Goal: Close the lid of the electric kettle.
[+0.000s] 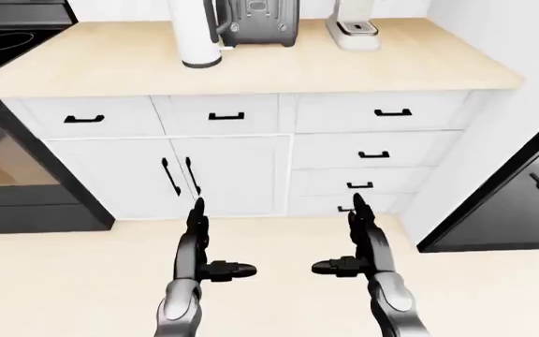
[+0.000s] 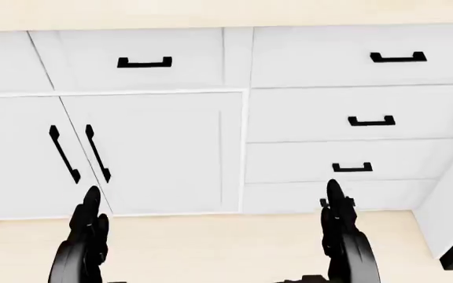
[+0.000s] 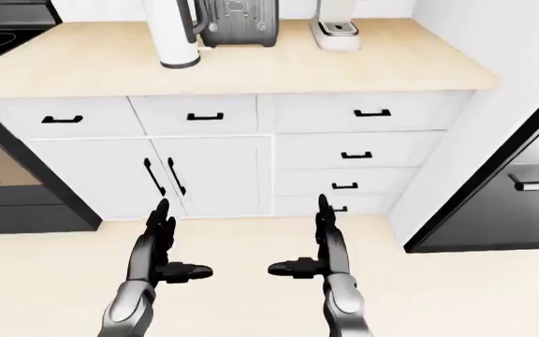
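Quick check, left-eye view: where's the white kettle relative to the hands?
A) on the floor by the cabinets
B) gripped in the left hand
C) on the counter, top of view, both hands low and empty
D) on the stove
C: the white kettle stands on the counter at the top of the view, while the left hand and right hand hang open and empty, low over the floor.

The white electric kettle (image 1: 197, 35) with a dark handle stands upright on the desk (image 1: 279, 67), its top cut off.
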Available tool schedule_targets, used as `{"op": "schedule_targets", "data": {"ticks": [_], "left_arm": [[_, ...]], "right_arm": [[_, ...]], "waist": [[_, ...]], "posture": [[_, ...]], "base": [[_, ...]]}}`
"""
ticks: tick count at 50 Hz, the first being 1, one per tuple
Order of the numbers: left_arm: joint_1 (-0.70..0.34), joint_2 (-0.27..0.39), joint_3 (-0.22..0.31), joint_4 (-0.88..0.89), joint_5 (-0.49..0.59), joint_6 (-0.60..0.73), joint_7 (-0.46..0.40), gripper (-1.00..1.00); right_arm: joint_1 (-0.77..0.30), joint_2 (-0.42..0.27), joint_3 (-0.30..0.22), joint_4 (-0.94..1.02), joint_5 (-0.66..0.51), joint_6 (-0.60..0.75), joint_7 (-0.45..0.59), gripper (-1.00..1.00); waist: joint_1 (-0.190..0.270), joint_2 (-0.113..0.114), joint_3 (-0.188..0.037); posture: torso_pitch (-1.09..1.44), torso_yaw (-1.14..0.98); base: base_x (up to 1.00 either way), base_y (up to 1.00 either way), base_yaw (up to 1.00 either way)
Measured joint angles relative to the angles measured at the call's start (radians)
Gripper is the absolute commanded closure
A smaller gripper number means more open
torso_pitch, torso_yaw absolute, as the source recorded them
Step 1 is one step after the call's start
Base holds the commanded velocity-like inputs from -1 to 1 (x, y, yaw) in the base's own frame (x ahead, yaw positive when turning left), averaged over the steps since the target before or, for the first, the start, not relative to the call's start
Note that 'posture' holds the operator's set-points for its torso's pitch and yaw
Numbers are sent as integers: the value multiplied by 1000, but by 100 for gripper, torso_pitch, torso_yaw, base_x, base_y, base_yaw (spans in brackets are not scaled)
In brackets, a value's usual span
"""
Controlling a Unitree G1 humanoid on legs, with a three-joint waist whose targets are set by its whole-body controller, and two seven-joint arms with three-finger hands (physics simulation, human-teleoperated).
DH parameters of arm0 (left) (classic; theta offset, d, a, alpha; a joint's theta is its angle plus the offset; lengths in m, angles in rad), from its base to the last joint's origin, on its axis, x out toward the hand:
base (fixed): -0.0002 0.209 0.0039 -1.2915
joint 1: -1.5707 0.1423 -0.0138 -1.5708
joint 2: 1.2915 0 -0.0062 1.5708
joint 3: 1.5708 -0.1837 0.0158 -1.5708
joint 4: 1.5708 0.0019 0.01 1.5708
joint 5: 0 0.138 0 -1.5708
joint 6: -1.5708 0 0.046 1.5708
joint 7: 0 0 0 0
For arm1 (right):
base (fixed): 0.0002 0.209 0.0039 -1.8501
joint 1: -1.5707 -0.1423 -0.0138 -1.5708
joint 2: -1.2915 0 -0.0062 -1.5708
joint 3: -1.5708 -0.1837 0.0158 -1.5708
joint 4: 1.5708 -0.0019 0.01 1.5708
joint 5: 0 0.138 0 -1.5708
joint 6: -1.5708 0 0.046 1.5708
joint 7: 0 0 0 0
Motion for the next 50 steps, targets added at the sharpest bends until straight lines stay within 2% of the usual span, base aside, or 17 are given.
{"op": "schedule_targets", "data": {"ticks": [1, 3, 5, 7, 13, 19, 23, 25, 28, 31, 33, 37, 40, 42, 44, 48, 50], "left_arm": [[-2, 2, 0, -14, 0, -5, -1, -100], [-21, 5, 5, -53, -1, -31, -1, -100], [-21, 3, 3, -63, -1, -47, -1, -100], [-7, 1, 0, -55, 0, -45, -3, -100], [-14, 3, 5, -15, 0, -36, -3, -100], [-13, 2, 2, -41, 3, -36, -1, -100], [5, 0, 6, -187, -10, 53, 4, -100], [7, 5, 14, -331, -22, 139, 7, -100], [-45, 18, 61, -517, -56, 266, 19, -100], [-123, 46, 140, -674, -119, 424, 46, -100], [-172, 73, 198, -764, -175, 533, 73, -100], [-302, 153, 319, -908, -315, 773, 150, -100], [-418, 241, 444, -951, -469, 923, 236, -100], [-457, 305, 505, -964, -577, 979, 309, -100], [-483, 368, 548, -974, -700, 1020, 389, -100], [-501, 536, 606, -955, -987, 1028, 575, -100], [-484, 624, 618, -934, -1118, 992, 664, -100]], "right_arm": [[6, 0, -1, -26, 2, 2, -1, -100], [-10, -1, -7, -76, 6, -18, -5, -100], [-16, 1, -8, -74, 8, -41, -9, -100], [0, 2, -7, -72, 12, -38, -9, -100], [-2, -1, -10, -35, 14, -32, -12, -100], [1, -1, -4, -67, 10, -28, -13, -100], [9, -7, -11, -174, 21, 23, -3, -100], [16, -11, -24, -313, 32, 123, -4, -100], [-24, -23, -68, -547, 66, 296, -9, -100], [-76, -41, -118, -712, 108, 422, -21, -100], [-110, -55, -133, -814, 130, 519, -35, -100], [-193, -87, -168, -975, 171, 714, -56, -100], [-277, -116, -220, -1067, 224, 875, -78, -100], [-338, -160, -270, -1114, 289, 964, -116, -100], [-405, -272, -331, -1123, 438, 1027, -217, -100], [-483, -556, -456, -1112, 958, 1049, -605, -100], [-499, -652, -465, -1124, 1159, 1003, -769, -100]], "waist": [[0, -3, -10], [5, -4, -60], [6, -10, -42], [7, -9, -54], [7, -5, -56], [8, -4, -67], [8, -6, -66], [8, -5, -63], [9, -5, -69], [9, -6, -79], [7, -4, -81], [8, -3, -72], [5, 1, -59], [5, 6, -55], [7, 9, -47], [10, 9, -36], [9, 8, -31]], "posture": [[0, 0], [0, 0], [0, 0], [0, 0], [0, 0], [0, 0], [0, 0], [0, 0], [0, 0], [0, 0], [0, 0], [0, 0], [0, 0], [0, 0], [0, 0], [0, 0], [0, 0]], "base": [[0, 0, 0], [0, 0, 0], [0, 0, 0], [0, 0, 0], [0, 0, 0], [0, 0, 0], [0, 0, 0], [0, 0, 0], [0, 0, 0], [0, 0, 0], [0, 0, 0], [0, 0, 0], [0, 0, 0], [0, 0, 0], [0, 0, 0], [0, 0, 0], [0, 0, 0]]}}
